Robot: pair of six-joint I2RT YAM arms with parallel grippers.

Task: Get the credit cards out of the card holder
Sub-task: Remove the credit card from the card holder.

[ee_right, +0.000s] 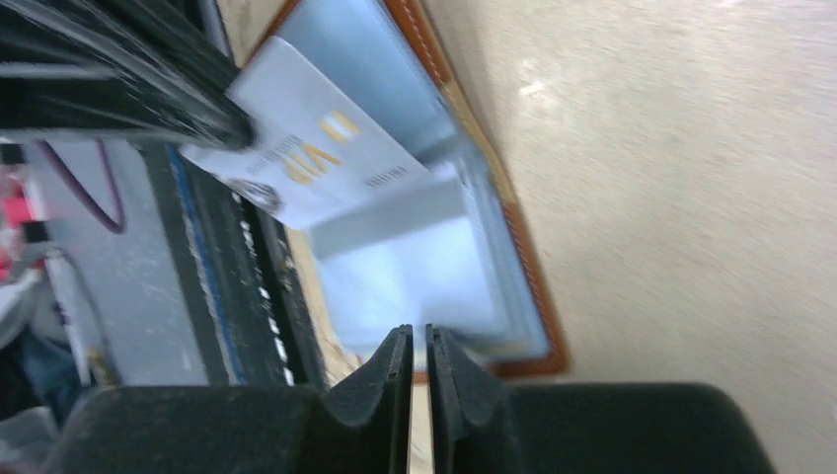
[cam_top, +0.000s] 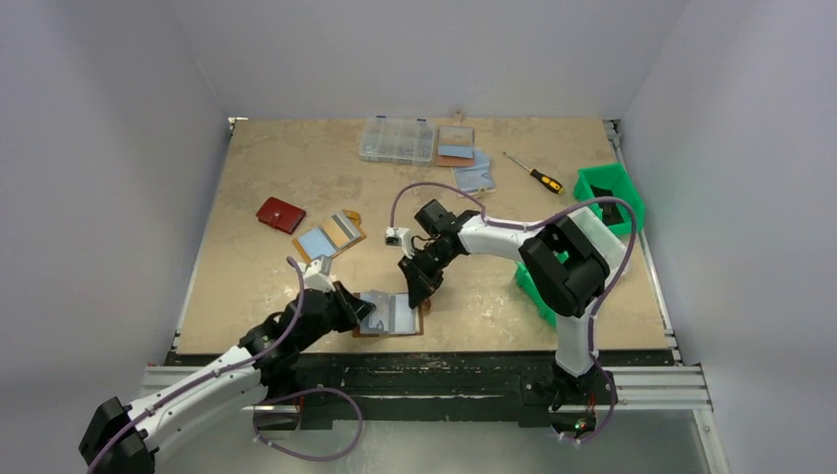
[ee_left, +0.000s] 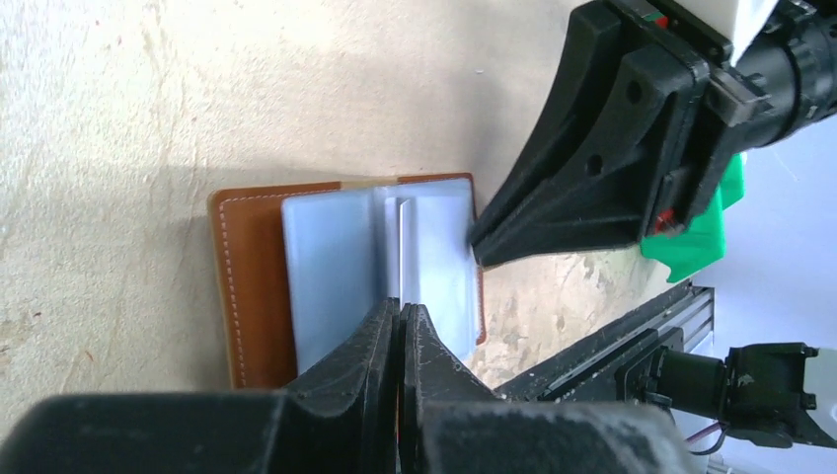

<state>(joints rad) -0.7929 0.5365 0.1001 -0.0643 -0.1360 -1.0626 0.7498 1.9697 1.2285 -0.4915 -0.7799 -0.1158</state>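
The brown leather card holder [cam_top: 400, 318] lies open near the table's front edge, its pale bluish sleeves [ee_left: 331, 276] facing up. My left gripper [cam_top: 370, 316] is shut on a silvery-grey credit card with gold "VIP" lettering [ee_right: 306, 158]. The card is seen edge-on in the left wrist view [ee_left: 402, 247]. It sticks out of the holder toward the front edge, with its far end at the sleeve. My right gripper [cam_top: 421, 293] is shut with nothing between its fingers. Its tips rest at the holder's right edge [ee_right: 419, 331]. No gold-orange card shows.
A dark red wallet [cam_top: 280, 214] and another holder with a blue card and silver strip [cam_top: 331, 235] lie at left. A clear compartment box [cam_top: 397, 139], more holders with blue cards [cam_top: 462, 153], a screwdriver [cam_top: 533, 175] and green bins [cam_top: 612, 193] are at the back and right.
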